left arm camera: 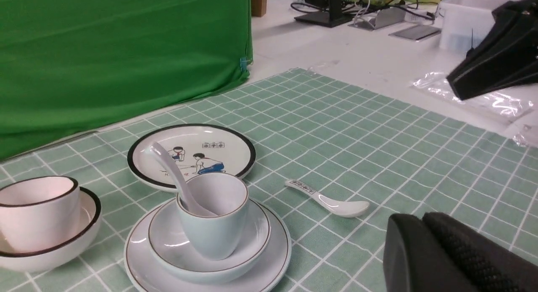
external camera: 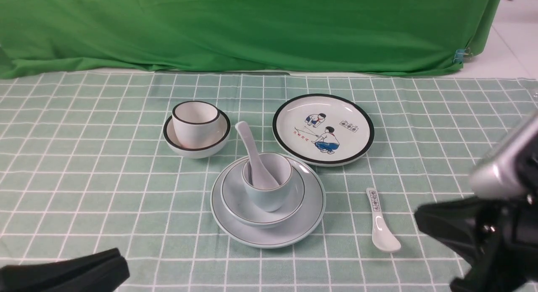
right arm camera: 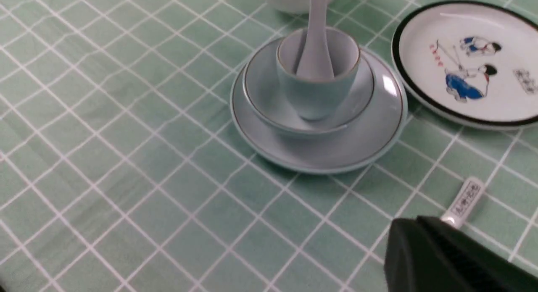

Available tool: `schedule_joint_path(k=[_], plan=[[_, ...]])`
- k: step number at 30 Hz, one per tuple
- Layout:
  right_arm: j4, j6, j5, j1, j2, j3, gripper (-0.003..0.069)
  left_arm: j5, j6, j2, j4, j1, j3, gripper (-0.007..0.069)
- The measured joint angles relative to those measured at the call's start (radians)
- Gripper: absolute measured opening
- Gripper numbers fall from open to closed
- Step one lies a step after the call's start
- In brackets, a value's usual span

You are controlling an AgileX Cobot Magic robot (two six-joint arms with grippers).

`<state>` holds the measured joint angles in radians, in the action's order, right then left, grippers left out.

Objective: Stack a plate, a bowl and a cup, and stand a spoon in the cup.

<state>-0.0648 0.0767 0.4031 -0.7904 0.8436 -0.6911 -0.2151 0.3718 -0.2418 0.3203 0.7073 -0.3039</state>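
Spoon [external camera: 253, 153] leans in cup [external camera: 269, 197] atop bowl [external camera: 233, 197] and plate [external camera: 309, 216]; left hand [external camera: 119, 264], right hand [external camera: 422, 220] pressed together, empty; stray sweep could topple it.

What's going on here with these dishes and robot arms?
A two-armed robot is stacking tableware, and the stack looks finished: a pale blue plate with a bowl on it, a cup in the bowl, and a white spoon standing in the cup. The left arm and right arm sit clear of it, jaws shut, holding nothing. A second spoon, a picture plate and a black-rimmed bowl holding a white cup lie nearby.
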Motion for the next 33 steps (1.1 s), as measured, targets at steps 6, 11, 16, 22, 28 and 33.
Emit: schedule_joint_path(k=[6, 11, 16, 22, 28, 33], plan=[[0.000, 0.045, 0.023, 0.000, -0.074, 0.077, 0.0024, 0.078, 0.000, 0.044, 0.017, 0.000, 0.099, 0.0012], [0.000, 0.045, 0.024, 0.000, -0.076, 0.087, 0.0031, 0.079, 0.000, 0.047, 0.017, 0.000, 0.136, 0.0012], [0.000, 0.046, 0.024, 0.000, -0.076, 0.087, 0.0037, 0.077, 0.000, 0.047, 0.017, 0.000, 0.152, 0.0012], [-0.009, 0.046, 0.023, -0.051, -0.103, 0.087, 0.0057, 0.079, 0.000, 0.048, 0.017, 0.000, 0.152, 0.0012], [-0.051, 0.033, 0.007, 0.069, -0.207, 0.119, 0.0025, 0.079, 0.000, 0.048, 0.013, 0.000, 0.153, 0.0012], [-0.054, -0.066, -0.169, 0.362, -0.450, 0.367, 0.0016, 0.079, 0.000, 0.048, 0.012, 0.000, 0.153, 0.0012]])
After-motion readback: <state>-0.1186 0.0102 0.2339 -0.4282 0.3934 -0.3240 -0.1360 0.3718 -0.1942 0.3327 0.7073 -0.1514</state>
